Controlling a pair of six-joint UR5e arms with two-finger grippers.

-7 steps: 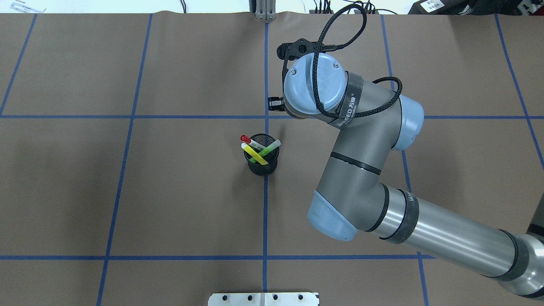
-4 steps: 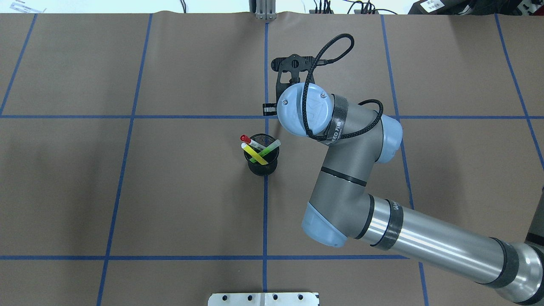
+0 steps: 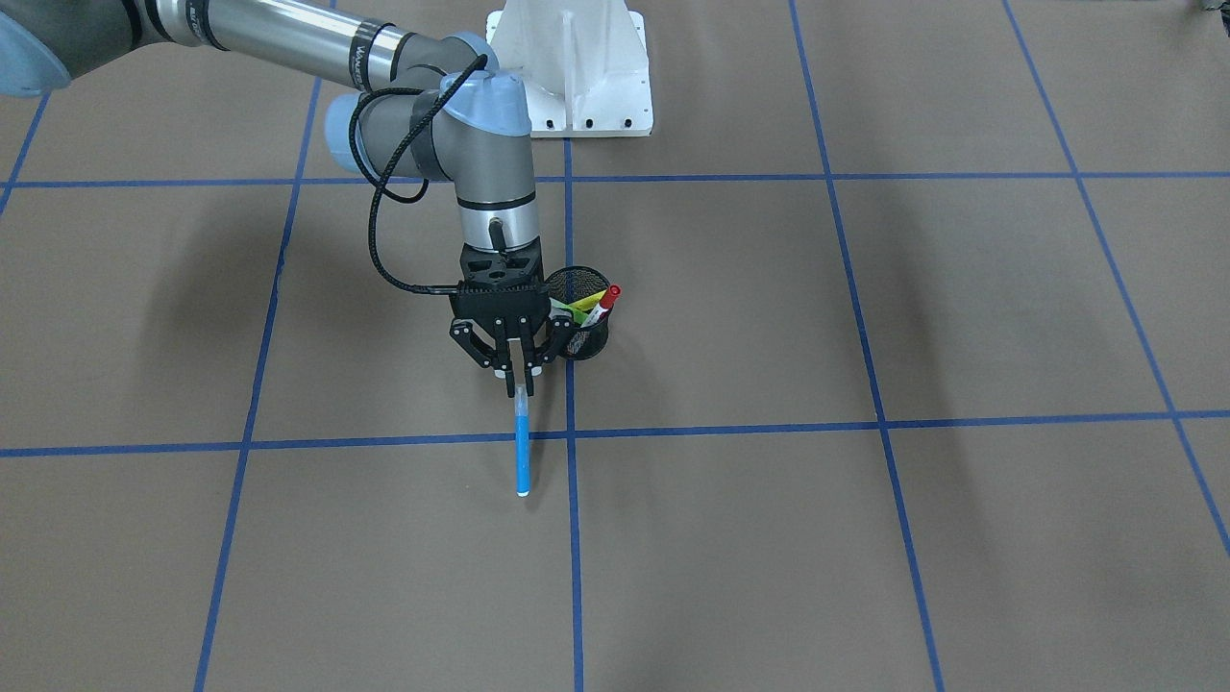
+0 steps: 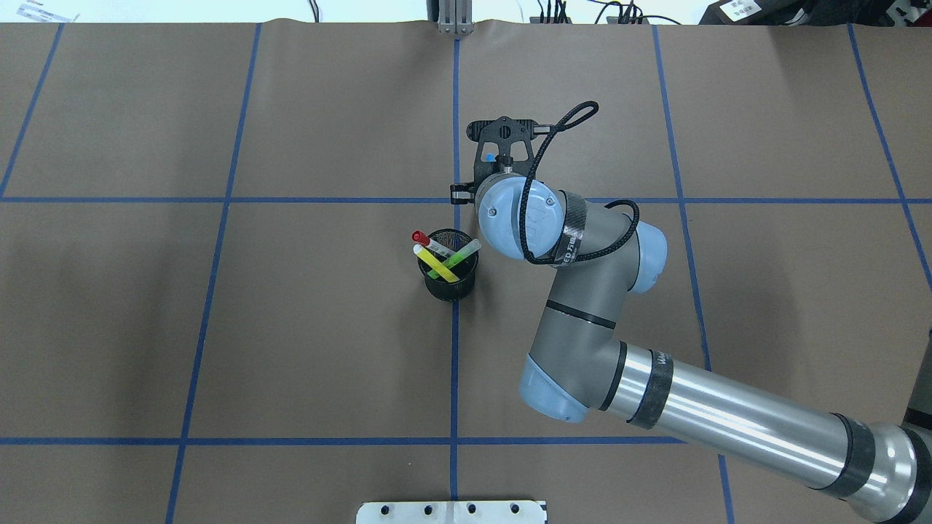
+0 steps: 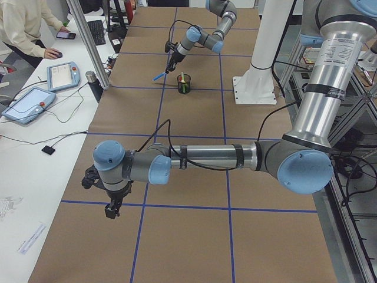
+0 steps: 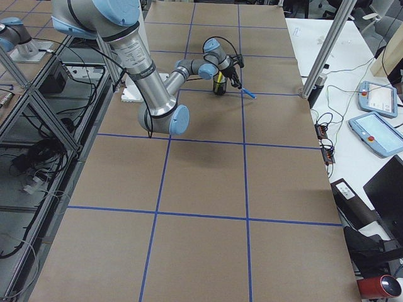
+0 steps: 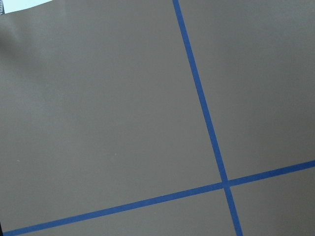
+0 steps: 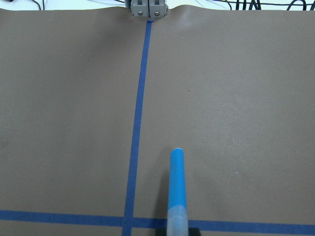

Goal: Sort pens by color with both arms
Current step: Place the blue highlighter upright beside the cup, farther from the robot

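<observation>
My right gripper (image 3: 519, 383) is shut on the capped end of a blue pen (image 3: 522, 452), just beyond the black mesh cup (image 3: 583, 327). The pen slants down and away from the robot, its tip close to the brown paper; the right wrist view shows the blue pen (image 8: 177, 189) over a blue tape line. In the cup (image 4: 448, 280) stand a red-capped white pen (image 4: 422, 239), a yellow pen (image 4: 439, 265) and a green pen (image 4: 461, 255). My left gripper (image 5: 112, 206) hangs low over the table far from the cup; it is wide open.
A white pedestal (image 3: 577, 67) stands at the robot's side of the table. A metal post (image 4: 455, 18) rises at the far edge. A person (image 5: 23, 26) and tablets (image 5: 26, 105) are at a side desk. Blue tape lines grid the paper.
The right arm has moved down, bringing its gripper closer to the table. The pens in the cup have not moved.
</observation>
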